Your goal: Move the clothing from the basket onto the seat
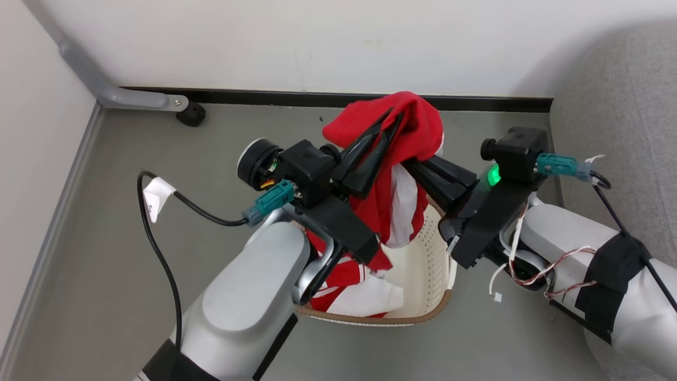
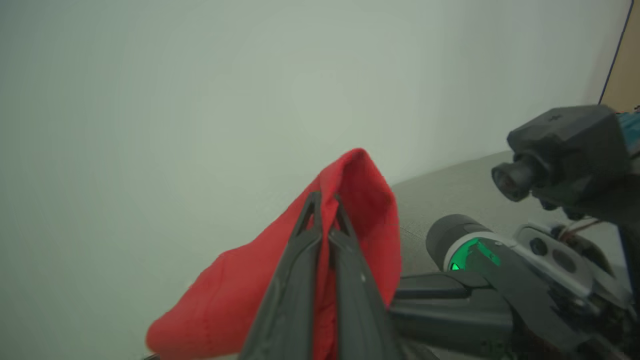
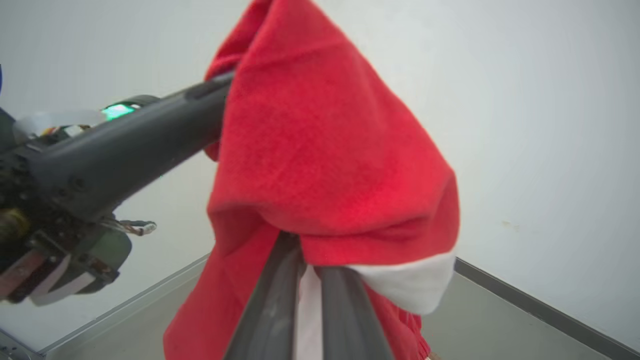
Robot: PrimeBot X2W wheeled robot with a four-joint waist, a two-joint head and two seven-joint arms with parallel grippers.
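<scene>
Two claws share one red garment (image 1: 418,124), raised above the basket (image 1: 423,317), which stands on the grey floor (image 1: 106,264) near the wall (image 1: 317,42). The left claw (image 1: 394,117) is clamped on a fold near the top of the cloth. In the left wrist view its fingers (image 2: 300,280) lie pressed together, with red fabric pinched between them and hooding the tips.

The right claw (image 1: 426,168) points in from the other side. In the right wrist view a white strip runs between its two fingers (image 3: 270,310) while the red cloth drapes over their ends. I judge it closed on the same garment, though the tips themselves are covered.

Holding the garment at two points close together likely keeps it bunched and high, so its hanging tail, red with a white panel, can clear the basket's rim rather than drag. That tail hangs over the basket's opening, where more red and white clothes (image 1: 349,296) lie heaped at the bottom.

The seat (image 1: 624,84) is the grey upholstered block at the robot's right, well apart from the lifted garment. The lift looks nearly complete, and I expect a carry to the right as the next step.

A white tag (image 1: 155,197) on the left arm's black cable bears marks too small to read. No brand or label is legible elsewhere.
</scene>
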